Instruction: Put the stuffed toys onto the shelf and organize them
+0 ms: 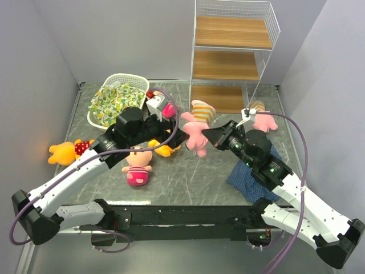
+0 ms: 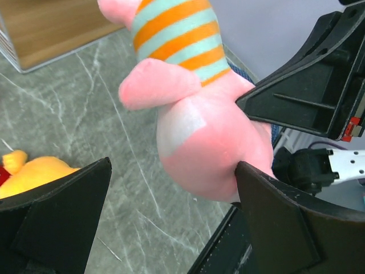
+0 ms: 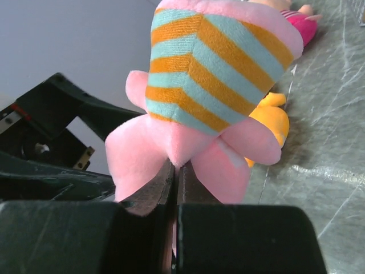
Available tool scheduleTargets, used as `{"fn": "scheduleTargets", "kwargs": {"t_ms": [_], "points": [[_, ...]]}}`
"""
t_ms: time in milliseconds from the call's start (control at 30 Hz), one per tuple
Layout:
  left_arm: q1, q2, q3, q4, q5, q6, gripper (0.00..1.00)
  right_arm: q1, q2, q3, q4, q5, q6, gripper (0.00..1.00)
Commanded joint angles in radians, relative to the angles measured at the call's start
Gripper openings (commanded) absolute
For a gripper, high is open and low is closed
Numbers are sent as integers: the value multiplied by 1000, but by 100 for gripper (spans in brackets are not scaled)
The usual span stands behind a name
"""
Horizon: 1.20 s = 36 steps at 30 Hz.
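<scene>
Your right tool (image 3: pixel 174 171) is pinched shut on a thin fold under the striped piglet (image 1: pixel 198 127), holding it aloft in front of the shelf (image 1: pixel 228 65). The left tool (image 1: pixel 180 136) stands wide apart around it. It's soft, light plush, likely to sag, so take its fuller body.

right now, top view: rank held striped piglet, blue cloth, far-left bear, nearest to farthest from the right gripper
1. striped piglet, centre, clamped in the right gripper.
2. blue cloth, near right, under that arm.
3. bear, far left edge.
</scene>
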Motion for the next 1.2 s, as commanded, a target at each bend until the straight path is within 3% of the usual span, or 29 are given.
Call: {"fn": "scheduleTargets", "kwargs": {"t_ms": [0, 100, 167, 200, 233, 333, 400, 433, 467, 567, 733, 1000, 1167], "points": [[-1, 13, 38, 41, 64, -29, 98, 26, -34, -14, 98, -52, 18, 0], [-1, 7, 20, 104, 92, -47, 98, 36, -30, -17, 89, -49, 9, 0], [-1, 19, 19, 121, 135, -47, 82, 41, -33, -25, 100, -52, 9, 0], [-1, 27, 26, 118, 148, -42, 73, 46, -37, -29, 104, -54, 7, 0], [-2, 34, 41, 110, 171, -38, 50, 46, -40, -31, 107, -54, 4, 0], [-1, 53, 55, 84, 204, -1, 15, 47, -42, -9, 106, -107, -34, 0], [-1, 33, 44, 86, 221, 39, 1, 47, -45, 17, 103, -154, -103, 16], [-1, 24, 27, 84, 221, 53, 1, 49, -41, 32, 98, -173, -132, 27], [1, -1, 17, 84, 227, 69, 1, 47, -34, 50, 78, -234, -218, 46], [-1, -44, -17, 54, 259, 157, 1, 46, 13, 184, -67, -240, -390, 59], [-1, -126, -103, 9, 296, 289, 1, 35, 33, 363, -167, -311, -580, 68], [-1, -323, -240, 38, 352, 521, 1, -3, 156, 658, -529, -518, -801, 66], [-1, -506, -353, 115, 458, 666, 1, -5, 131, 623, -586, -734, -935, 73]]}}
